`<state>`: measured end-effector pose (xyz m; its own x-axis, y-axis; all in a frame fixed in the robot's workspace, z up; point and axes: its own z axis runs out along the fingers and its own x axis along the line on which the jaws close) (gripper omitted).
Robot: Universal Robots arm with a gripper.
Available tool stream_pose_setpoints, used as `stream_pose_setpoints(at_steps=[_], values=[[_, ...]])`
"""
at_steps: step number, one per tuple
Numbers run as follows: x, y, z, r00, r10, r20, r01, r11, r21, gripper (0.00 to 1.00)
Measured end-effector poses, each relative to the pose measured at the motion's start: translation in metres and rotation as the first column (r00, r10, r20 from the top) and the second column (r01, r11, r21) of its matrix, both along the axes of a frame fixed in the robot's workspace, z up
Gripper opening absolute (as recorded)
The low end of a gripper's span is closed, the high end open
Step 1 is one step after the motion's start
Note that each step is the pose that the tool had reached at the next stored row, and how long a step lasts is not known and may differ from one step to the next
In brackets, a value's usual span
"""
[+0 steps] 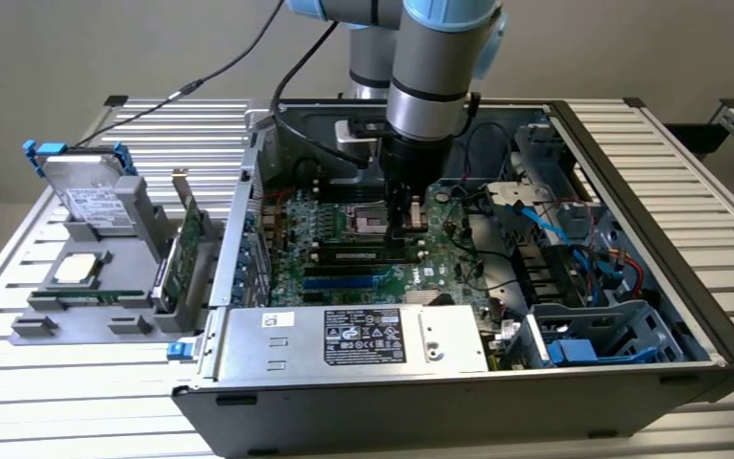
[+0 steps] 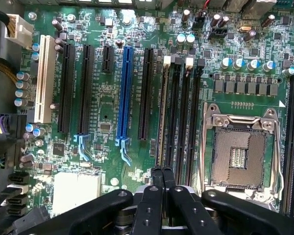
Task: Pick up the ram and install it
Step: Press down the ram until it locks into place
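Black steel case (image 1: 673, 239), open on the slatted counter (image 1: 61, 402), holds a green motherboard (image 2: 103, 112) and a boxy grey power supply (image 1: 355, 337). The hand (image 2: 162, 178) is low inside it, its two black fingers closed together and gripping nothing that I can make out. The ram (image 2: 162, 112), seen thin and edge-on, stands in the first of four black slots directly ahead of the fingertips; whether they touch it is unclear. One square metal socket (image 2: 237, 156) lies just beside. Well away from the hand, outside the case, a grey tray (image 1: 35, 325) carries one silver drive (image 1: 93, 196) and one upright card (image 1: 188, 253)
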<state>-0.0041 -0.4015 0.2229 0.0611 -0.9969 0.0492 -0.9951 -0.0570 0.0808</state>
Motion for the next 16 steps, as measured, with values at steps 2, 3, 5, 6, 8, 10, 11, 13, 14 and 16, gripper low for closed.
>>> stream_pose_setpoints(at_steps=[2, 3, 5, 6, 8, 10, 11, 13, 14, 16], values=[[0.0, 0.0, -0.0002, 1.0, 0.0, 0.0005, 0.0, 1.0, 0.0004, 0.1], [0.0, 0.0001, 0.0007, 1.0, 0.0, 0.0007, 0.0, 1.0, 0.0011, 0.1], [0.0, 0.0003, 0.0035, 1.0, 0.0, 0.0017, 0.0, 1.0, 0.0029, 0.1], [0.0, 0.0004, 0.005, 1.0, 0.0, 0.0011, 0.0, 1.0, 0.0024, 0.1], [0.0, 0.0001, 0.0082, 1.0, 0.0, 0.0005, 0.0, 1.0, 0.0011, 0.1], [0.0, 0.0001, 0.0102, 1.0, 0.0, 0.0003, 0.0, 1.0, 0.0008, 0.1], [-0.001, 0.0002, 0.0103, 1.0, 0.0, 0.0004, 0.0, 1.0, 0.001, 0.1], [-0.005, 0.0002, 0.0104, 1.0, 0.0, 0.0004, 0.0, 1.0, 0.0012, 0.1], [-0.008, 0.0001, 0.0105, 1.0, 0.0, 0.0004, 0.0, 1.0, 0.0009, 0.1], [-0.013, 0.0002, 0.0105, 1.0, 0.0, 0.0003, 0.0, 1.0, 0.0008, 0.1]])
